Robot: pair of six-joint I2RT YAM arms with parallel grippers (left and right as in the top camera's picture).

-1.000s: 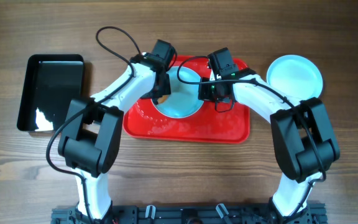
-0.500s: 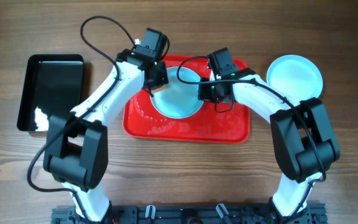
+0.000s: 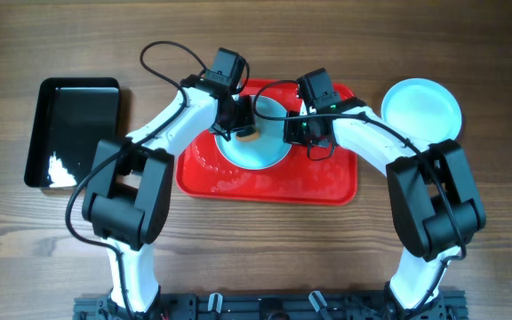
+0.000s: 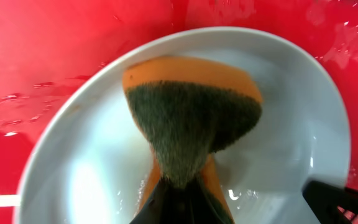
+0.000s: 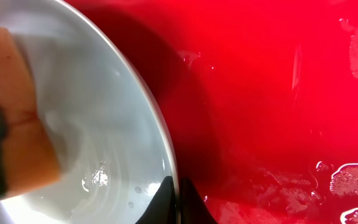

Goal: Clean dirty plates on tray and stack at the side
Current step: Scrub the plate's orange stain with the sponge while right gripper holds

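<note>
A pale plate point(image 3: 263, 142) lies on the red tray point(image 3: 274, 182). My left gripper point(image 3: 238, 124) is shut on an orange sponge with a dark scouring face point(image 4: 191, 118) and presses it into the plate point(image 4: 92, 162). My right gripper point(image 3: 293, 132) is shut on the plate's right rim point(image 5: 166, 162), fingers either side of the edge point(image 5: 178, 198). The sponge also shows in the right wrist view point(image 5: 11, 124). A clean plate point(image 3: 421, 108) rests on the table right of the tray.
A black glossy tray point(image 3: 71, 132) lies at the far left. The red tray's floor is wet with droplets point(image 5: 347, 180). Cables loop from both wrists above the tray.
My left gripper with the sponge swung out to the upper left, then came back right onto the plate. The right gripper and plate stayed still.
</note>
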